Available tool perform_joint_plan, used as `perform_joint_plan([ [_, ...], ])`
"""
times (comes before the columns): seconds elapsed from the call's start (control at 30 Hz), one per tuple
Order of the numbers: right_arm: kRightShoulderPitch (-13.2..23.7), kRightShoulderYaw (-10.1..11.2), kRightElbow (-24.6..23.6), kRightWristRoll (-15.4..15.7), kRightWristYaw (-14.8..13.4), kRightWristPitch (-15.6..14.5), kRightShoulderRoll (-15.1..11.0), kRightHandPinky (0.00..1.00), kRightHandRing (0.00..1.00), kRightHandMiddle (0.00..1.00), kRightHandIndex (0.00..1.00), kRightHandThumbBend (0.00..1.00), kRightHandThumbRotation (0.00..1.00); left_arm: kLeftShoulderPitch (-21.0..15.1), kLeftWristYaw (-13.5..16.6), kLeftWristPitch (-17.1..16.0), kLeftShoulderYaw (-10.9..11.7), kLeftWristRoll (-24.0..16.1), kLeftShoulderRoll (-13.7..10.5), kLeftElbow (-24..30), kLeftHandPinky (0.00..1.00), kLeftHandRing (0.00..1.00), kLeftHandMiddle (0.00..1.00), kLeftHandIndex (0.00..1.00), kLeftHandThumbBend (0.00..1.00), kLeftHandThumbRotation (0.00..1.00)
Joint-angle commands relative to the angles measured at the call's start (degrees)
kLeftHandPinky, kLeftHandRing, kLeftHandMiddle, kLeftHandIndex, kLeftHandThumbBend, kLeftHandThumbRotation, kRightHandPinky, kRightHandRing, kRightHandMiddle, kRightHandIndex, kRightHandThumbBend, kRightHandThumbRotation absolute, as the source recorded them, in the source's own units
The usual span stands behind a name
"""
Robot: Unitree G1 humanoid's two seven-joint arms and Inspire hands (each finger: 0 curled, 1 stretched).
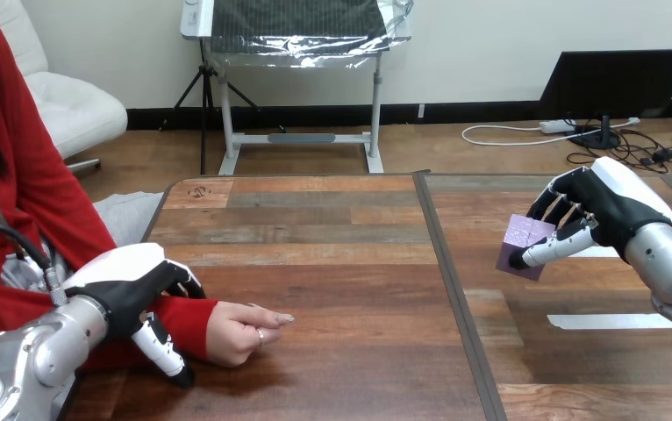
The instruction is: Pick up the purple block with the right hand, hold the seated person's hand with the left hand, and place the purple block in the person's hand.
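Observation:
The purple block (524,239) is in my right hand (609,206) over the right half of the table, with the thumb across its front and the fingers behind it. It looks slightly off the wood. The person's hand (243,331) rests on the table at the lower left, loosely closed, palm side down. My left hand (126,294) sits over the red-sleeved wrist just behind it, fingers curled over the far side and thumb (166,351) down the near side, so the wrist lies between them.
A dark seam (457,298) runs front to back between the two tabletops. A strip of white tape (609,321) lies on the right half, below my right hand. The table's left edge (153,224) is beside the person.

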State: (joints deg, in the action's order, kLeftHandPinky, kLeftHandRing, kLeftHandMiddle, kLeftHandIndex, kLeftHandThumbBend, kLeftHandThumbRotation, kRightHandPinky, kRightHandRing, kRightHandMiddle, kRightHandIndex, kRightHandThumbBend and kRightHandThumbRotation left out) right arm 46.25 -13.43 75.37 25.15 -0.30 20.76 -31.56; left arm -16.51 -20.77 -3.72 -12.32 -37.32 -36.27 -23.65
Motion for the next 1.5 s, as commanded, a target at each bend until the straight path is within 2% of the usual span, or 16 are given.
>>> perform_joint_plan([
  [0.0,3.7,1.1,-2.3,-0.8,-0.6,0.8,-1.1,0.38,0.41,0.45,0.48,0.84,0.0,-3.0,-0.9,0.5,-0.6,1.8,1.0,-1.3,0.56,0.65,0.69,0.66,0.89,0.0],
  [0.57,3.7,1.1,-2.3,-0.8,-0.6,0.2,-0.9,0.38,0.41,0.45,0.47,0.84,0.0,-3.1,-2.7,0.7,-1.2,4.8,1.3,-1.2,0.41,0.46,0.53,0.56,0.84,0.0],
  [0.9,3.7,1.0,-2.2,-0.7,-0.6,0.1,-0.8,0.38,0.42,0.45,0.47,0.84,0.0,-2.5,-3.2,0.6,-0.7,6.7,1.6,-0.3,0.38,0.43,0.5,0.53,0.8,0.0],
  [1.23,3.4,1.0,-2.2,-0.7,-0.9,0.3,-0.7,0.39,0.42,0.45,0.47,0.84,0.0,-1.5,-1.6,-1.7,0.0,9.2,2.0,0.0,0.35,0.4,0.47,0.5,0.79,0.0],
  [1.47,3.2,0.9,-1.9,-0.6,-1.1,0.9,-0.7,0.36,0.4,0.44,0.47,0.85,0.0,-0.7,-0.6,-3.1,0.4,10.8,2.4,0.1,0.33,0.38,0.45,0.49,0.77,0.0],
])
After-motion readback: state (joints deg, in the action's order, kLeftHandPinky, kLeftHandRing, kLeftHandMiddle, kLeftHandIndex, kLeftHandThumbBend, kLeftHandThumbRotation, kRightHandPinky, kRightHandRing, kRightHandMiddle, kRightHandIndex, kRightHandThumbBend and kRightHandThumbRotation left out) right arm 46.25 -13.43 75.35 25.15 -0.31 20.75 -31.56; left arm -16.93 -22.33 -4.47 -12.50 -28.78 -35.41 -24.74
